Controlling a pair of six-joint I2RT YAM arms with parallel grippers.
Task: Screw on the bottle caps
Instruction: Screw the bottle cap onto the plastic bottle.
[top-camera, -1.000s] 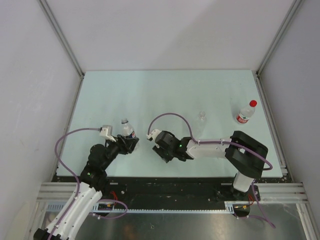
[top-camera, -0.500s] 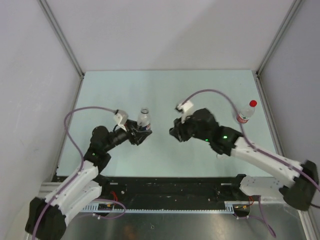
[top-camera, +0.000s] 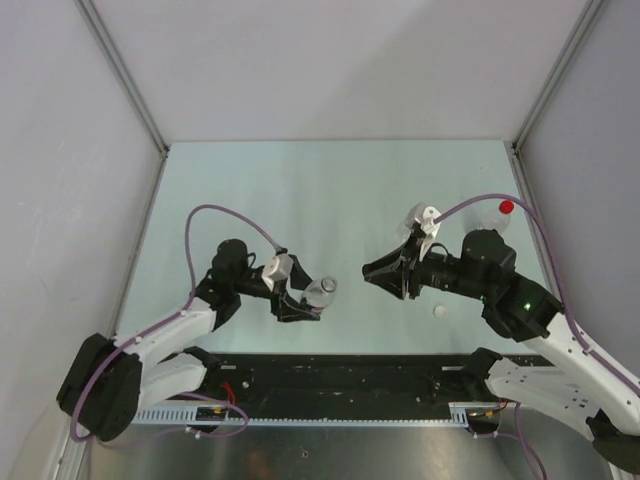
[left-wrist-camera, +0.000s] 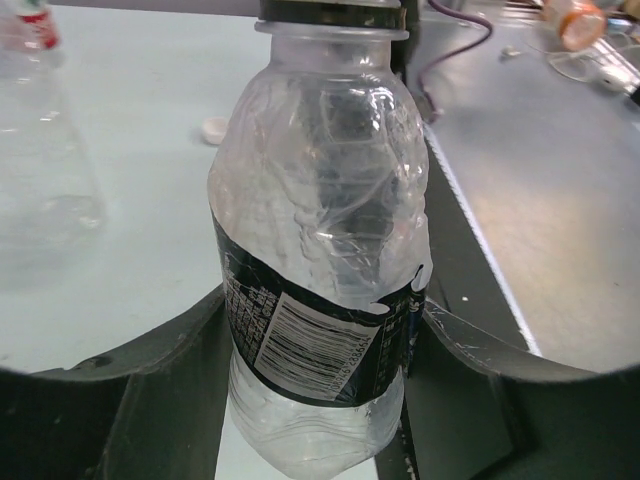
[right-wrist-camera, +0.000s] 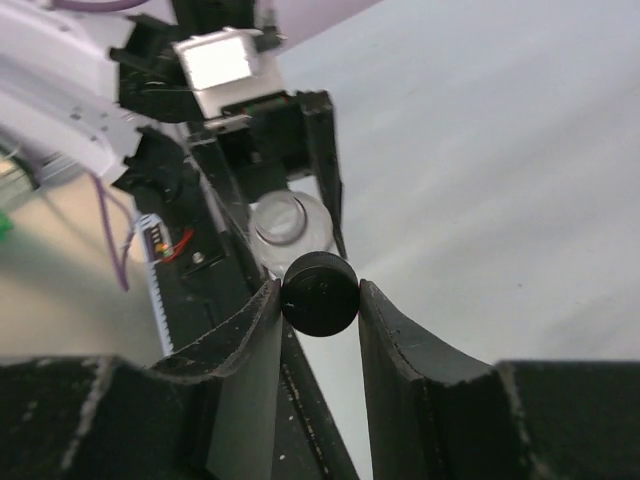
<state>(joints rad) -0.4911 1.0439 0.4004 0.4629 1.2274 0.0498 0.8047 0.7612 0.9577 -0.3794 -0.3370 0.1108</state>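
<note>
My left gripper is shut on a clear bottle with a black label, gripped around its lower body and tipped with its open mouth toward the right arm. My right gripper is shut on the black cap, edge-on between its fingers and lined up in front of that mouth. The top view shows a short gap between them. A whitish cap lies on the table. A red cap tops a bottle behind the right arm.
The pale green table is walled by white panels at the back and sides. A black rail runs along its near edge. In the left wrist view a blurred clear bottle stands at left, with a red-and-white label above it.
The left arm has carried the bottle right, toward the middle, and tipped it over. The right arm has swung right and turned its gripper to face the bottle mouth.
</note>
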